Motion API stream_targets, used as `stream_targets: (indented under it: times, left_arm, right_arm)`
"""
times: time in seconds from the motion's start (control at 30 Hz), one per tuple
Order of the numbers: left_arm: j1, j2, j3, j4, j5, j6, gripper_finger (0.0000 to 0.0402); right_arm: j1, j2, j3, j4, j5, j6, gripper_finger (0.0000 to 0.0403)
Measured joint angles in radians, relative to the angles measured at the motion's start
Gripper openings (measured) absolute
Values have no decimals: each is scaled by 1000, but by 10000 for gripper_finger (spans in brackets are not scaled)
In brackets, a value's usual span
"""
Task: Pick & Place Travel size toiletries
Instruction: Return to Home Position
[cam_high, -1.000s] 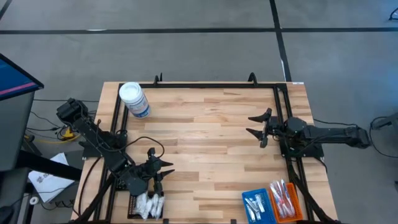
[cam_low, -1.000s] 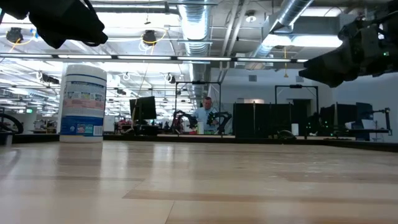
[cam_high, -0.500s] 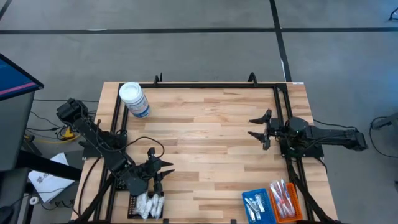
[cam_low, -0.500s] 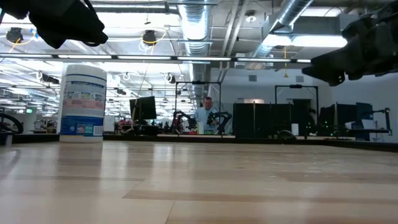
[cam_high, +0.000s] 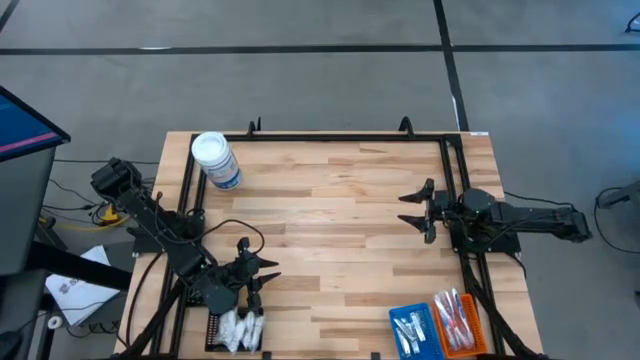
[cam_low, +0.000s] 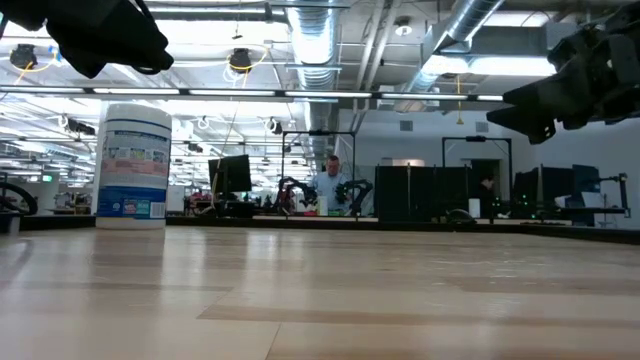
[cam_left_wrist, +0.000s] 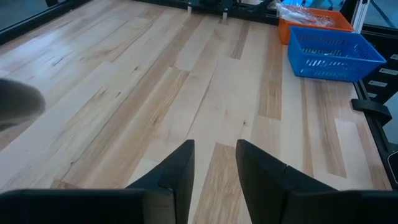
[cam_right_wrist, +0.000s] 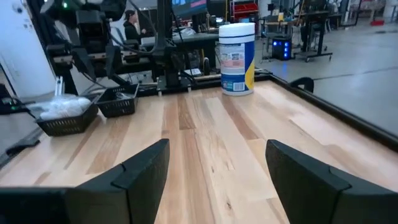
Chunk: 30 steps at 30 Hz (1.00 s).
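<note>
Homing step, I judged: right end effector (cam_right_wrist: 217, 146) hung wide at the tabletop's (cam_high: 330, 230) right edge, left end effector (cam_left_wrist: 214, 146) narrow at its left; next, park.

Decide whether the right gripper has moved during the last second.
Yes, slightly. The right gripper has shifted towards the near side, beside the black rail along the table's right edge, and hangs open above bare wood.

The left gripper (cam_high: 268, 272) sits tucked at the near left, fingers slightly parted. The right gripper (cam_high: 412, 213) points inward from the right side, fingers spread wide.
</note>
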Motion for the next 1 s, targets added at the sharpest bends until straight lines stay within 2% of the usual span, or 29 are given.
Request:
stream_targets:
  times: [0.23,0.4,0.5,0.67,0.73,0.83,0.9,1.0]
  left_arm:
    - [24,0,0,9,5,57,114]
    - [121,0,0,65,177,139,106]
    - [194,17,0,161,270,243,94]
    - [304,62,-1,372,310,490,71]
    - [364,73,-1,448,399,565,61]
    - [482,74,-1,522,631,624,45]
    - [563,74,-1,555,767,631,34]
    - [676,74,-1,558,911,644,21]
  right_arm:
    - [0,-3,0,1,0,91,260]
    - [0,-3,0,1,0,154,260]
    - [0,-3,0,1,0,154,260]
    - [0,-3,-1,2,0,154,260]
    - [0,-3,-1,2,0,154,260]
    - [0,-3,-1,2,0,154,260]
    - [0,-3,-1,2,0,154,260]
    - [0,-3,-1,2,0,154,260]
